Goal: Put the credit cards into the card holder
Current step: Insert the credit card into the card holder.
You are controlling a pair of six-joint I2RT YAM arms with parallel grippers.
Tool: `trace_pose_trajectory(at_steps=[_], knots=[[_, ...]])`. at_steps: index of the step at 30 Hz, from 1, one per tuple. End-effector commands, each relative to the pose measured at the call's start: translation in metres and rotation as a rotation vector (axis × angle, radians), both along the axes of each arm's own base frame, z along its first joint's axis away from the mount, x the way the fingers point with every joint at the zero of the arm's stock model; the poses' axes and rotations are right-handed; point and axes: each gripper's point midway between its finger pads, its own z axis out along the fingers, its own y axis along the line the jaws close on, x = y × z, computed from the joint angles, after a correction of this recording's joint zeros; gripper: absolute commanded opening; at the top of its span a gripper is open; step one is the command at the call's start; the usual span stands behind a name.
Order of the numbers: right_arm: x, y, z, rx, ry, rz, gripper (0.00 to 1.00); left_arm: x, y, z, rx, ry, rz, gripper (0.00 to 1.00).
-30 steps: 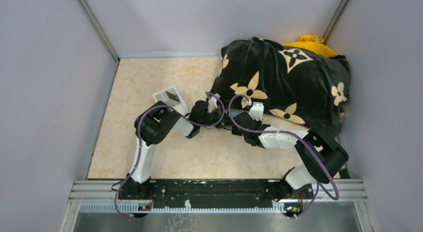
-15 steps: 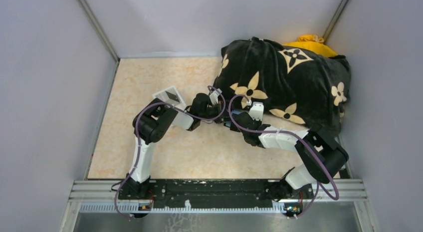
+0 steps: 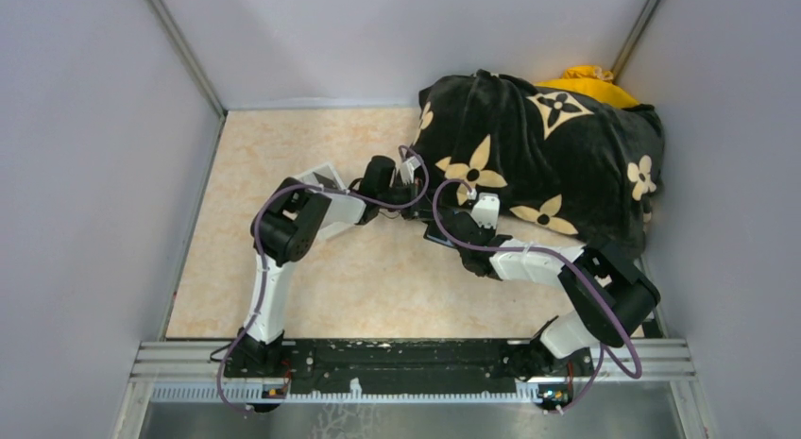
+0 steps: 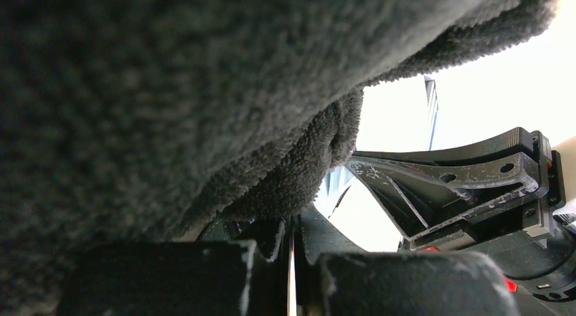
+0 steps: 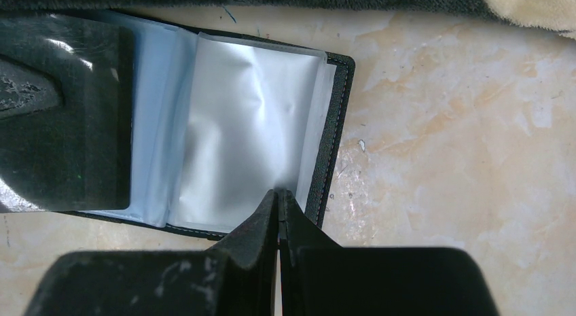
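The card holder is laid open on the beige marbled desk, just beside the front edge of the black flower-patterned cushion. Its pale grey sleeves are turned upward, framed by a black stitched border. The right end effector is pressed shut, and its tips are set at the near edge of the holder's right-hand leaf. The holder's left side is covered by a dark, scuffed, blurred shape that cannot be identified. The left end effector is closed as well and is tucked against the underside of the cushion's fleecy edge. A pale grey tray is partly hidden behind the left arm. A yellow item is seen behind the cushion.
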Motion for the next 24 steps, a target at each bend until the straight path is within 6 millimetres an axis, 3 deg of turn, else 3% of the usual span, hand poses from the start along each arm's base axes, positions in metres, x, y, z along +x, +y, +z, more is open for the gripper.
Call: trace_pose_trajectory(at_steps=[1, 14, 18, 24], knots=[[-0.019, 0.001, -0.024, 0.013, 0.13, 0.021, 0.0, -0.005, -0.002, -0.012, 0.018, -0.007, -0.057, 0.0], [-0.019, -0.004, -0.012, 0.021, 0.104, -0.018, 0.0, 0.011, -0.029, -0.003, -0.05, -0.063, -0.001, 0.0], [-0.014, -0.005, 0.0, 0.023, 0.07, -0.032, 0.0, 0.009, -0.025, -0.031, 0.086, -0.037, 0.051, 0.0], [0.0, -0.013, 0.015, 0.016, 0.021, -0.085, 0.03, -0.017, -0.01, -0.068, 0.229, 0.007, 0.112, 0.0]])
